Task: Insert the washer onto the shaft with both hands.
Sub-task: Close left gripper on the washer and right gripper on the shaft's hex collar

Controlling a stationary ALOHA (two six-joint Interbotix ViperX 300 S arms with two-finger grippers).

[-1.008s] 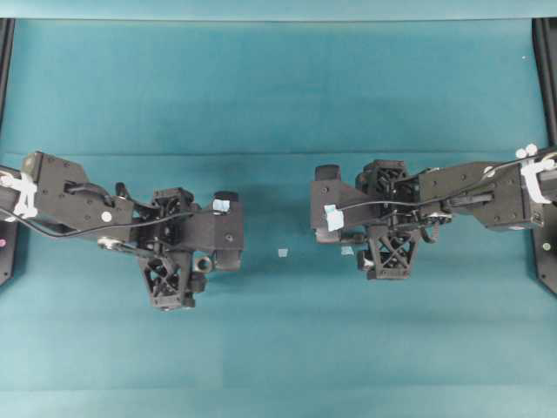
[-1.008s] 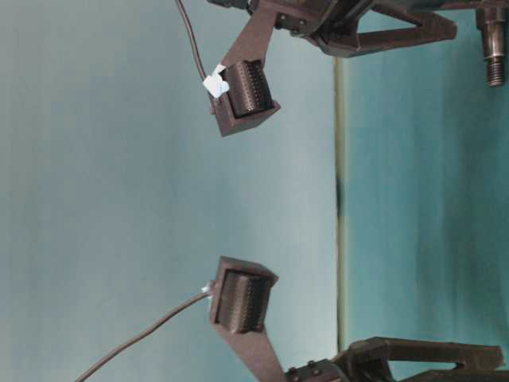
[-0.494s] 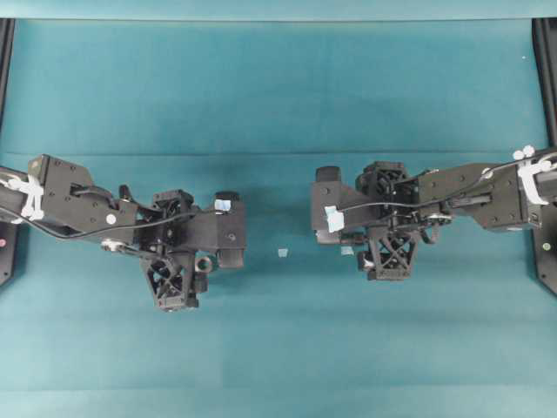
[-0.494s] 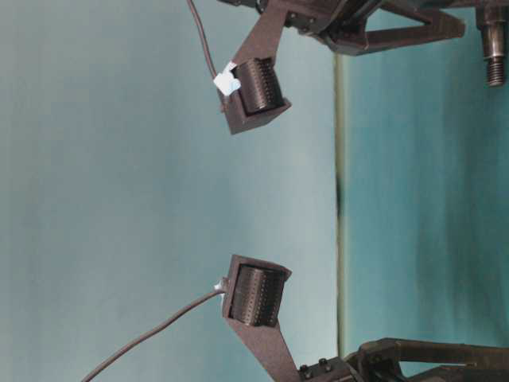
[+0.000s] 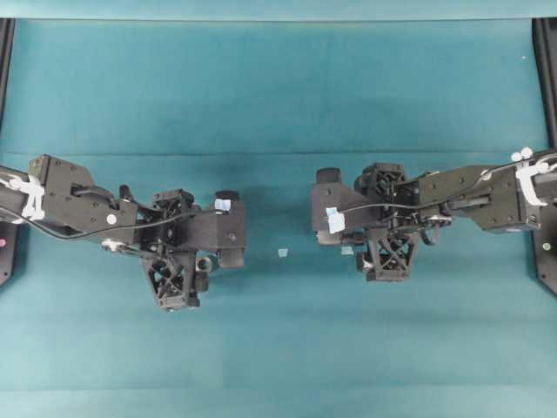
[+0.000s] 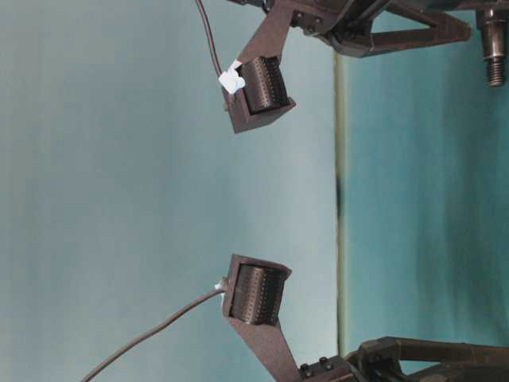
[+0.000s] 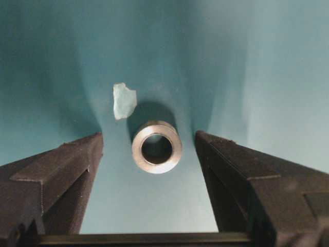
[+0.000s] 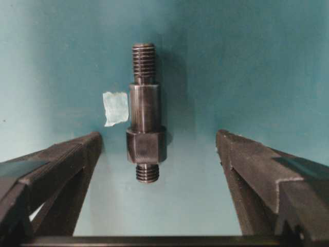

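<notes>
The washer [image 7: 157, 146], a thick grey metal ring with a dark hole, lies flat on the teal mat between the fingers of my left gripper [image 7: 149, 135]. That gripper is open and neither finger touches the ring. From overhead the washer [image 5: 204, 262] peeks out beside the left gripper's truss. The shaft [image 8: 145, 116], a dark stepped rod with threaded ends and a thicker collar, lies on the mat. It points away from my right gripper [image 8: 159, 133], which is open around the collar end without touching it.
Pale blue tape scraps lie on the mat: one scrap [image 5: 282, 252] between the arms, a second scrap [image 7: 124, 100] beside the washer and a third scrap [image 8: 116, 108] beside the shaft. Black frame rails [image 5: 546, 87] run along the left and right edges.
Both grippers have sunk slightly toward the mat. The jaws are as wide as before, and washer and shaft have not moved.
</notes>
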